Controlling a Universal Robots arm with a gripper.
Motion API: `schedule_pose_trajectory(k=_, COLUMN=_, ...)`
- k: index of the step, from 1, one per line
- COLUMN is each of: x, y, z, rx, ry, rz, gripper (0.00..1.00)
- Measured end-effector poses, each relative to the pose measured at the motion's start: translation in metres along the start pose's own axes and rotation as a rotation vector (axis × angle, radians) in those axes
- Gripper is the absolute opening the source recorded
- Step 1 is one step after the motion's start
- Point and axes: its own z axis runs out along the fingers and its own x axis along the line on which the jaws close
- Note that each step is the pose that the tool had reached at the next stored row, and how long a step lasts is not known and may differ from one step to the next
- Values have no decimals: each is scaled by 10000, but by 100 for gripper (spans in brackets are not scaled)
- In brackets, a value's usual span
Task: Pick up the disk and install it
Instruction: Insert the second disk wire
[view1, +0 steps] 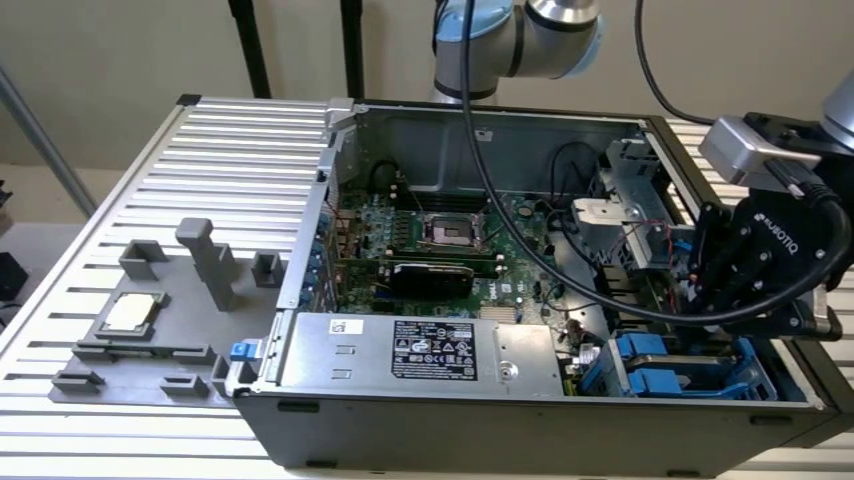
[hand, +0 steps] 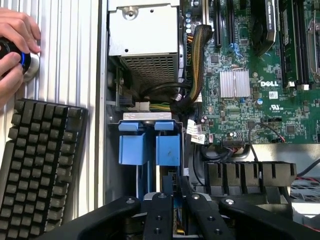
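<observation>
The pincer (hand: 172, 210) is nearly clenched, its fingers pinching what looks like the disk (hand: 171, 187) on edge beside the blue drive carriers (hand: 150, 145) in the open computer case (view1: 441, 430). The pickup looks done; seating in the bay remains.

Plain beige wall (view1: 120, 50), black vertical poles (view1: 247, 45), ribbed white metal table (view1: 254, 150), even indoor light

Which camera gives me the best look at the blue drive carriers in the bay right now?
The wrist view: the blue drive carriers face the camera just beyond the gripper. In the exterior view they sit low in the case corner, partly hidden.
</observation>
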Motion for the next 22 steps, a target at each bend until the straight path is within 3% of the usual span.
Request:
schedule_pose_trajectory(k=7, x=8, y=-36, z=14, rx=-180, ry=-22, rz=-19, gripper=17)
schedule_pose_trajectory(k=12, x=17, y=-65, z=15, rx=-284, ry=-72, rz=-36, gripper=17)
schedule_pose_trajectory(k=22, x=22, y=-67, z=15, rx=-347, ry=-94, rz=-45, gripper=17)
